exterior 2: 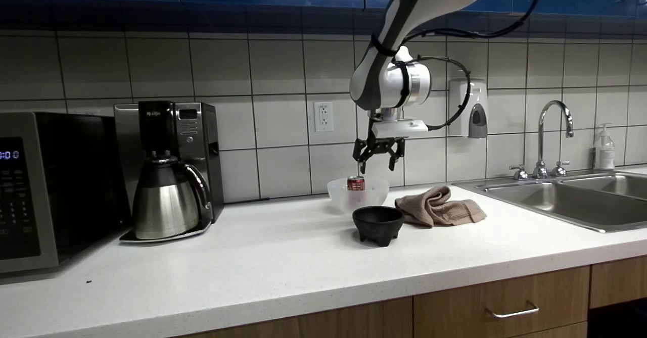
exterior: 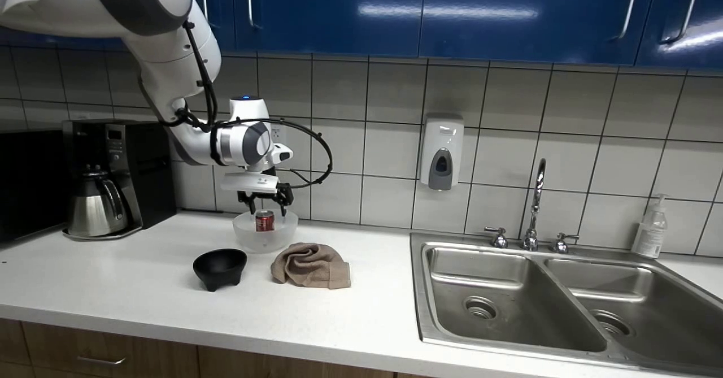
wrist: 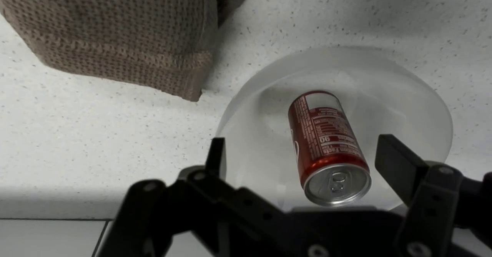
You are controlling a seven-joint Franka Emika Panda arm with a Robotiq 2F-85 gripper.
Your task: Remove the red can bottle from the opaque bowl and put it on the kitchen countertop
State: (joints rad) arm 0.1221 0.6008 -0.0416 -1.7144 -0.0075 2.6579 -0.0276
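The red can (exterior: 264,221) stands upright inside the frosted white bowl (exterior: 265,243) on the white countertop (exterior: 141,287). In an exterior view the can (exterior 2: 356,182) shows its top above the near rim of the bowl (exterior 2: 339,199). My gripper (exterior: 268,211) is open and empty, pointing down just above the bowl. In the wrist view the can (wrist: 324,134) lies between the two spread fingers of my gripper (wrist: 301,155), with a gap on each side and a smaller one on the right. The bowl (wrist: 419,107) surrounds the can there.
A small black footed bowl (exterior: 220,268) stands in front of the frosted bowl. A brown towel (exterior: 312,266) lies beside it, also in the wrist view (wrist: 115,30). A coffee maker (exterior 2: 167,186) stands to the left, a double sink (exterior: 508,299) to the right. The tiled wall (exterior: 339,146) is close behind.
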